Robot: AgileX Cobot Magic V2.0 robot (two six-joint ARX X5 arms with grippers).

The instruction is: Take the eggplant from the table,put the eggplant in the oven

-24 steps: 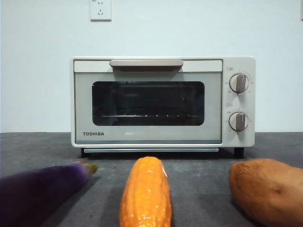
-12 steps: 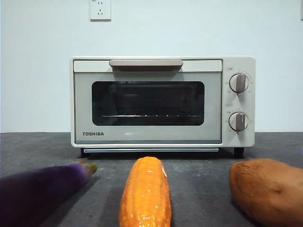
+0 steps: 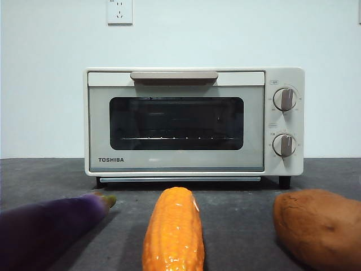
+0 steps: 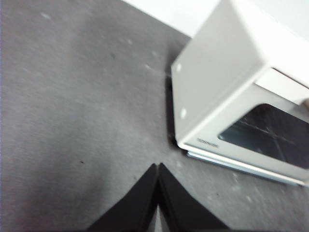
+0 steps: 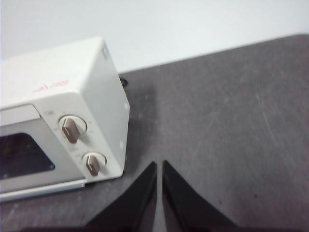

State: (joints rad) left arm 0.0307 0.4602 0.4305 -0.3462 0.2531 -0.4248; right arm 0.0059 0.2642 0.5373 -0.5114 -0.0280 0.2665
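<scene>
The dark purple eggplant (image 3: 48, 226) lies on the grey table (image 3: 237, 220) at the front left, its yellow-green stem tip pointing toward the oven. The cream TOSHIBA oven (image 3: 194, 121) stands behind it with its door closed; it also shows as the oven (image 4: 231, 92) in the left wrist view and the oven (image 5: 63, 116) in the right wrist view. My left gripper (image 4: 158, 169) is shut and hovers over bare table off the oven's left corner. My right gripper (image 5: 159, 166) is shut too, off the oven's knob side. Neither gripper shows in the front view.
An orange corn cob (image 3: 174, 231) lies at the front centre and a brown sweet potato (image 3: 318, 226) at the front right. A white wall with a socket (image 3: 119, 11) rises behind the oven.
</scene>
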